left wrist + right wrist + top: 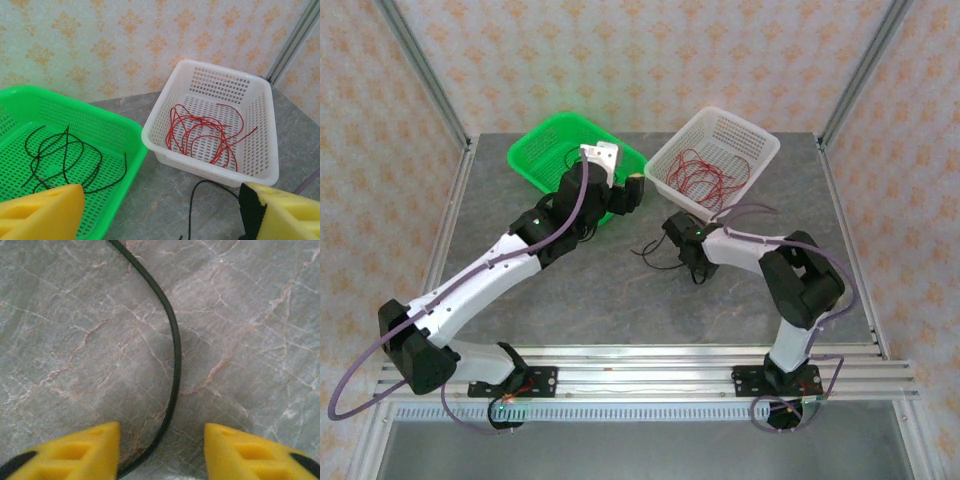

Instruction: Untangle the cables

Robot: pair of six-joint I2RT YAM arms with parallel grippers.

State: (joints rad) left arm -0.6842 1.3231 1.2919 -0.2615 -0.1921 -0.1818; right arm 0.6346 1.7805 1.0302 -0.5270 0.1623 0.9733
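Observation:
Thin red cables (205, 132) lie coiled in a white basket (162, 145); from above the red cables (705, 172) sit in the white basket (752, 140) at the back right. Thin black cables (65, 155) lie in a green basket (131, 131). One black cable (172, 365) rests on the table and passes between the yellow fingertips (75, 452) of my right gripper (162, 455), which is open and low over it. Seen from above, my right gripper (682, 258) stands at this black cable (655, 250). My left gripper (160, 220) is open and empty, hovering by the green basket's right edge (617, 197).
The green basket (535, 165) stands at the back left, close beside the white one. Grey marble table (620, 295) stretches between the baskets and the arm bases. Metal frame posts (430, 85) rise at the back corners.

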